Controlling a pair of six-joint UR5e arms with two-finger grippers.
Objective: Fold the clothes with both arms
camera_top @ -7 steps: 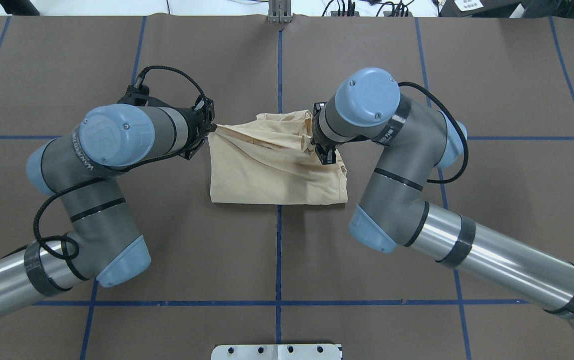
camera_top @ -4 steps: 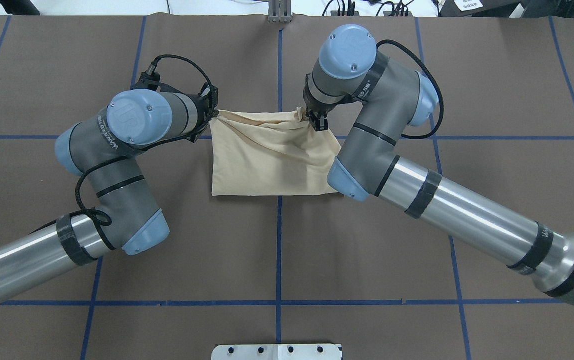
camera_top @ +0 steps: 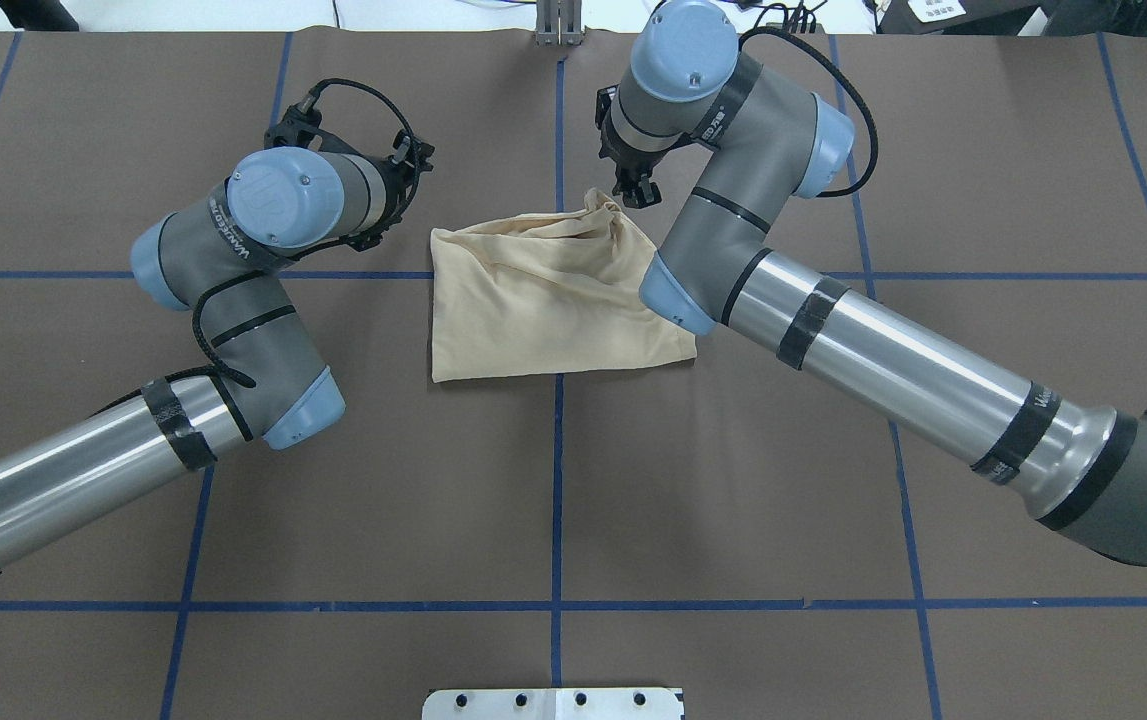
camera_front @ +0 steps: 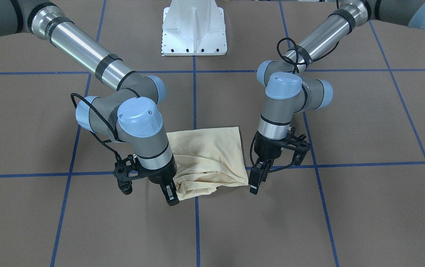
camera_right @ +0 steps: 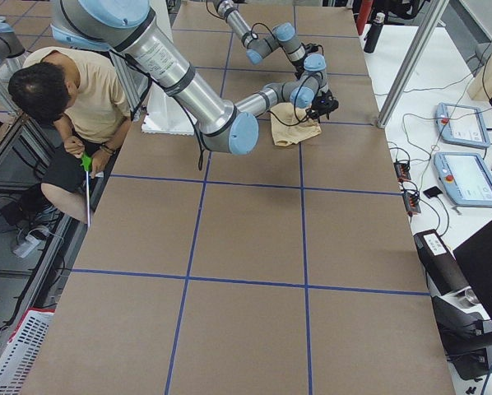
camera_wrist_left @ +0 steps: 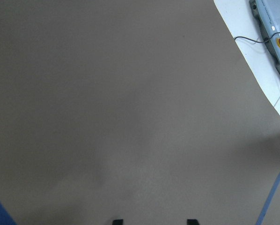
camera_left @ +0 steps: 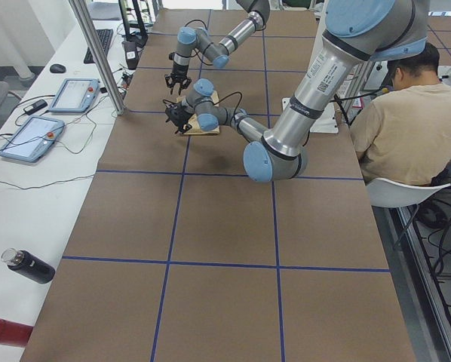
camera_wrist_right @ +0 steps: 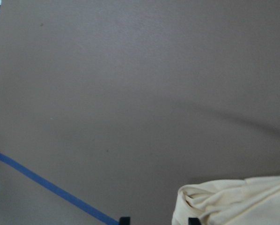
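Brown table [camera_top: 733, 500] with blue tape lines [camera_top: 557, 480] all over it, going by the cam behind the robot. Nearest thing is the white base plate [camera_top: 553, 703] at 6 o'clock.

Next the 2 arms come in low: left arm [camera_top: 63, 480] from 8 o'clock, right arm [camera_top: 913, 380] from 4 o'clock, its blue elbow cap hanging over the shirt's right edge.

Past those, the cream-yellow shirt [camera_top: 543, 310] lies folded in a rough rectangle across the middle tape line. Near edge is flat, far right corner is bunched up.

Furthest out are the grippers:
- **Right gripper** [camera_top: 637, 193] sits about 1 o'clock from the shirt's middle, just beyond the bunched corner. Fingers are apart and holding nothing, and its wrist cam shows crumpled cloth beside 1 fingertip.
- **Left gripper** [camera_front: 256, 183] is about 10 o'clock, just beside the far left corner. Fingers are spread too, and its wrist cam looks at brown table.
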